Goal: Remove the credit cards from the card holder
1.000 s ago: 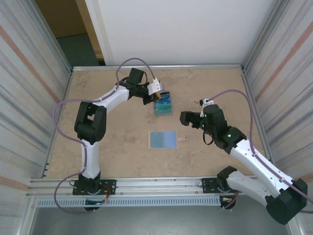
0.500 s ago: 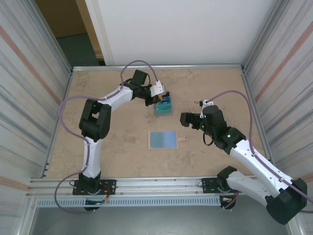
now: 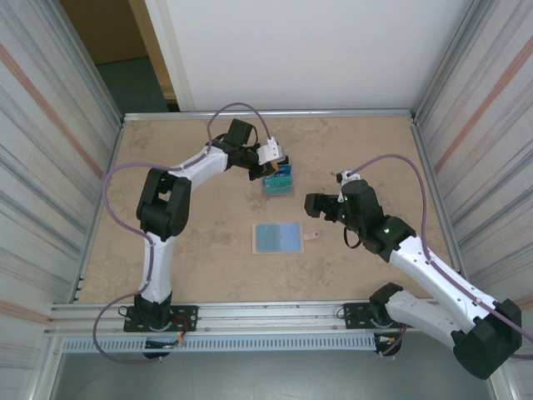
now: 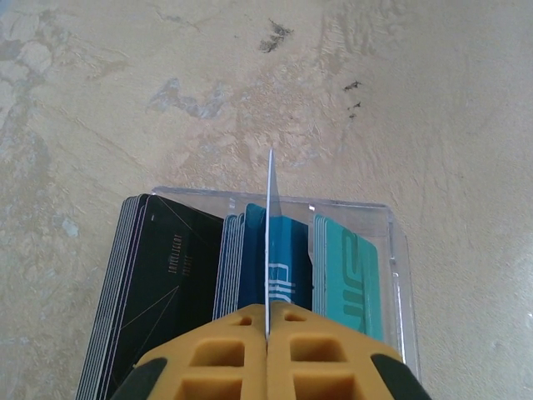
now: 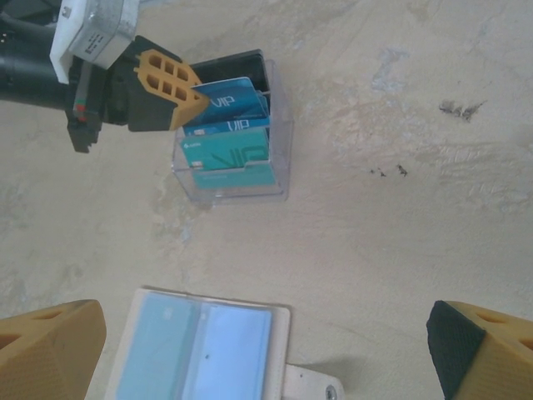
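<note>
The left gripper (image 4: 267, 321) pinches a blue card (image 4: 271, 233) on edge over the clear box (image 4: 391, 242) of stacked cards (image 4: 166, 275), with the wallet (image 5: 200, 350) lying open, apart, by the wide-open right gripper (image 3: 310, 204); released askew, the card could catch the box wall and tip out.

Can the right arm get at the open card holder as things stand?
Probably yes. The right gripper is open near the card holder, which lies flat and uncovered; the left gripper is away at the clear box, shut on a blue card.
</note>
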